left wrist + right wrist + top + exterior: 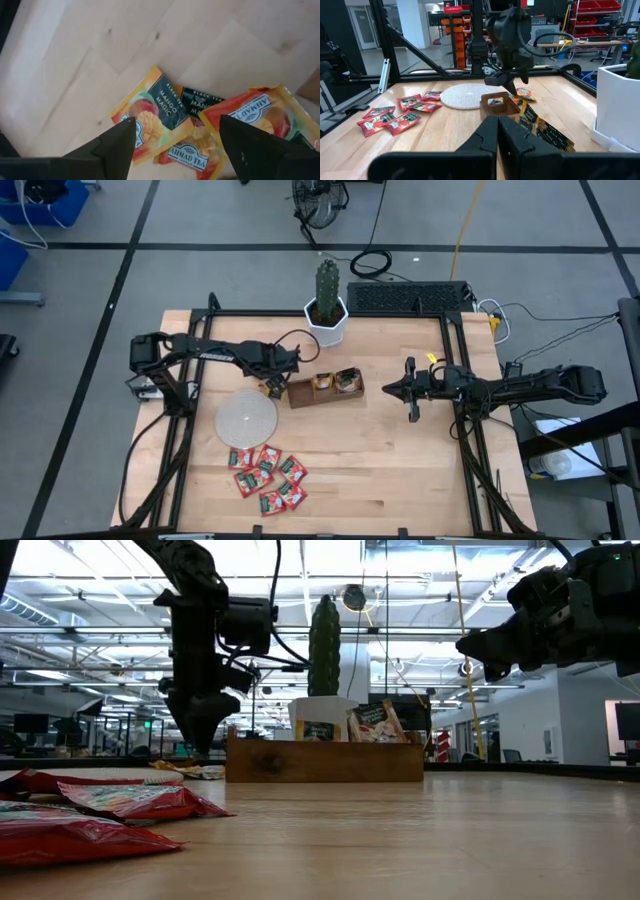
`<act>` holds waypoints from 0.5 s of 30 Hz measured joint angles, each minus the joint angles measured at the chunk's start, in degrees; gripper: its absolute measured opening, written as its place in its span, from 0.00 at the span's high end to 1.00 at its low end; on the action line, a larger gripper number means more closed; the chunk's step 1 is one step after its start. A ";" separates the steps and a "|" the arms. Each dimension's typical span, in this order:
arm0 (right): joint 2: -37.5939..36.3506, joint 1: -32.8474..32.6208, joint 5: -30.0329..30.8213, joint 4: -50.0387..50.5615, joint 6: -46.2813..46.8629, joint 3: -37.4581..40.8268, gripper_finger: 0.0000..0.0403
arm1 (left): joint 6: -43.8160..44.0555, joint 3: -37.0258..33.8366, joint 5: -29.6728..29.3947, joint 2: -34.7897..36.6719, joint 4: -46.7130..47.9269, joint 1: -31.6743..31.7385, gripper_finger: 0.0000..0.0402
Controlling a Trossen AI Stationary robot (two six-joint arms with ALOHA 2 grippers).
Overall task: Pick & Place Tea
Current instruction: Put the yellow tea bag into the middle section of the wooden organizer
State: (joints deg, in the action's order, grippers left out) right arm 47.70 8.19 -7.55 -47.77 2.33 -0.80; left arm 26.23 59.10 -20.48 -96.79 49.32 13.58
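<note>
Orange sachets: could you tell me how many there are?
3 orange sachets, overlapping: one in full view, one half covered, one partly behind the left gripper; more may be hidden.

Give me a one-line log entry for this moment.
left gripper: open over orange-yellow sachets beside tray | right gripper: shut, idle | red sachets: on table

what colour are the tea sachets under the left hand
Orange-yellow with a dark panel, mango sachets; clearest in the left wrist view.

Wooden table (400, 470), loaded up.
Carrying tray (300, 394), disc (246, 420), red sachets (268, 475), orange sachets (155, 115), cactus pot (327, 320).
</note>
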 joint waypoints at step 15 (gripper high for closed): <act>-0.01 0.02 0.00 0.00 0.00 -0.02 1.00 | 3.86 -3.85 -0.36 0.00 -0.75 0.63 0.41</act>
State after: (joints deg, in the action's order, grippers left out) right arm 47.69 8.21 -7.55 -47.77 2.33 -0.82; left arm 30.09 55.25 -20.84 -96.79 48.57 14.22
